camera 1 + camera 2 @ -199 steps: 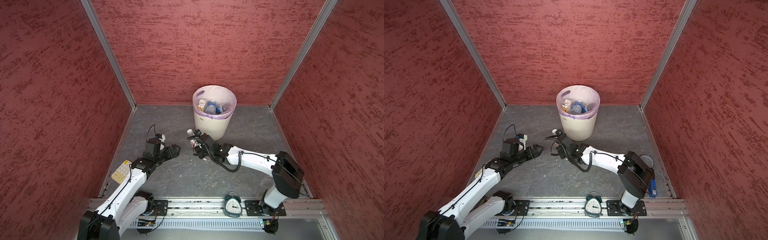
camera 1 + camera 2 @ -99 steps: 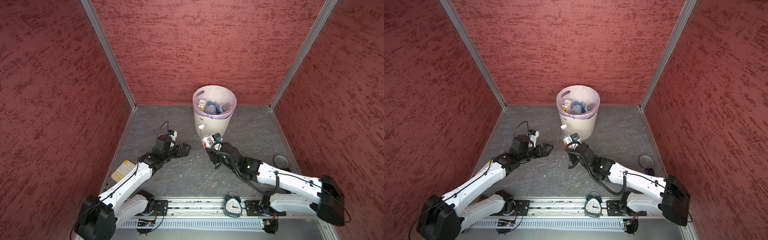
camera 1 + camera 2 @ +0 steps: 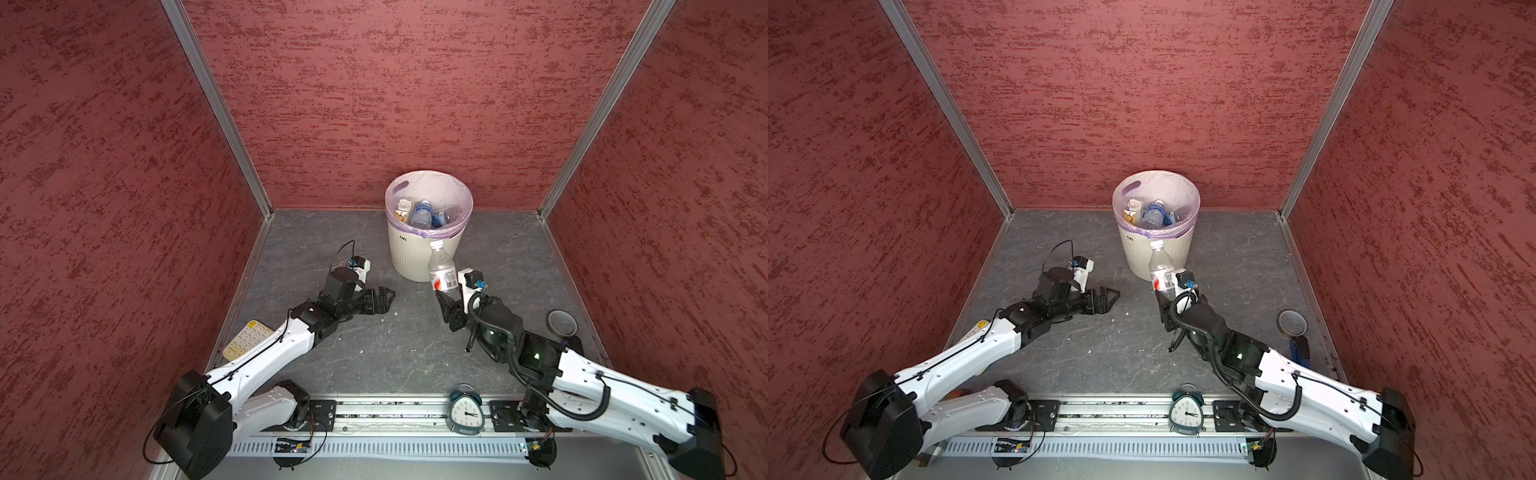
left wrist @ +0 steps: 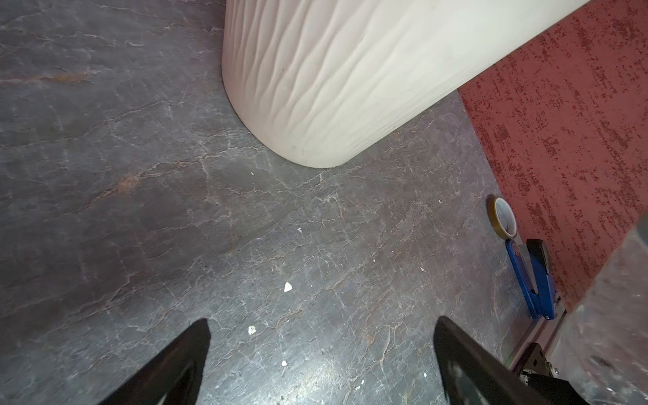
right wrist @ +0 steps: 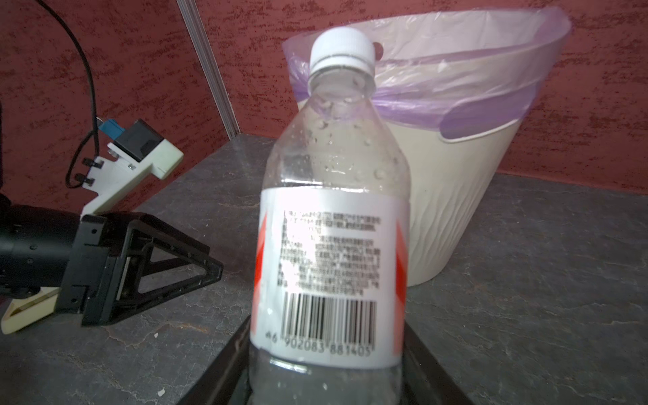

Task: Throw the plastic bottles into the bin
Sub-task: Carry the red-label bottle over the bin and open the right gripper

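Lifted off the grey worktop (image 3: 374,353) since a second ago, the right tool (image 3: 448,300) now carries its bottle (image 3: 441,270) higher and nearer the bin (image 3: 409,257). The left tool (image 3: 386,299) has pushed in towards the middle.

In both top views the bin stands just beyond the right tool, its lilac liner folded over the rim. Several plastic bottles (image 3: 422,214) already lie inside it. For the left tool (image 4: 322,326), the ribbed wall of the bin (image 4: 333,87) is ahead and apart. This tool is spread wide with nothing between its fingers, hovering low over the worktop.

The right tool (image 5: 326,378) is about half open around the bottom of the bottle (image 5: 333,245). A finger presses each side below the red-and-white label. The bottle stands upright above the tool with its white cap (image 5: 342,45) uppermost. The cap sits at about the height of the bin's rim (image 5: 456,59), not yet over the opening.

The bottle looks almost empty, with only droplets on the inside, so it should be very light. Its thin clear wall will likely dent under a hard squeeze, and the glossy label may slip. The low hold near the stiffer base seems sound, but it leaves a long top free to swing. The bottle must probably rise further so its base clears the rim before release.
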### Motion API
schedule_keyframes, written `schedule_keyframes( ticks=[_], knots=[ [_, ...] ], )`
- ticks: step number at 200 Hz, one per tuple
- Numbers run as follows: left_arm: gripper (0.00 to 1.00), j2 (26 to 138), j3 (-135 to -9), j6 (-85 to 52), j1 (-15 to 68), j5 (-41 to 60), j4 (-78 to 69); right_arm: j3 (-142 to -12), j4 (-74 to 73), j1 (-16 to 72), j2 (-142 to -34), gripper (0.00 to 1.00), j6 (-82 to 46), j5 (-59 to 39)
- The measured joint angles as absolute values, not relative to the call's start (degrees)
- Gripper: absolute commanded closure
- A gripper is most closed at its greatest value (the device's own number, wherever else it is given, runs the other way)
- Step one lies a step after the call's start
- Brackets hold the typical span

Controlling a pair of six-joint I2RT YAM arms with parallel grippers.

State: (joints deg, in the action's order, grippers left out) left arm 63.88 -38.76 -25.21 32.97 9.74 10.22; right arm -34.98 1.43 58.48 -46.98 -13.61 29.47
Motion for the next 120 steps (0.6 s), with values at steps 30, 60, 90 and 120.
schedule_keyframes(
  ticks=[30,60,90,120],
  knots=[
    [0.0,64.2,-38.8,-24.4,34.5,9.1,9.1,-34.8,1.1,58.5,-44.1,0.43,-13.7,31.7],
    [0.0,64.3,-38.8,-23.5,35.7,8.9,8.9,-35.8,1.4,58.5,-44.3,0.42,-13.6,33.4],
    [0.0,64.3,-38.8,-23.1,36.1,8.6,9.0,-39.9,1.5,58.5,-45.5,0.4,-12.3,34.9],
    [0.0,63.2,-38.8,-23.0,36.1,8.1,9.0,-46.6,-1.1,58.5,-48.9,0.39,-8.7,36.3]
  ],
)
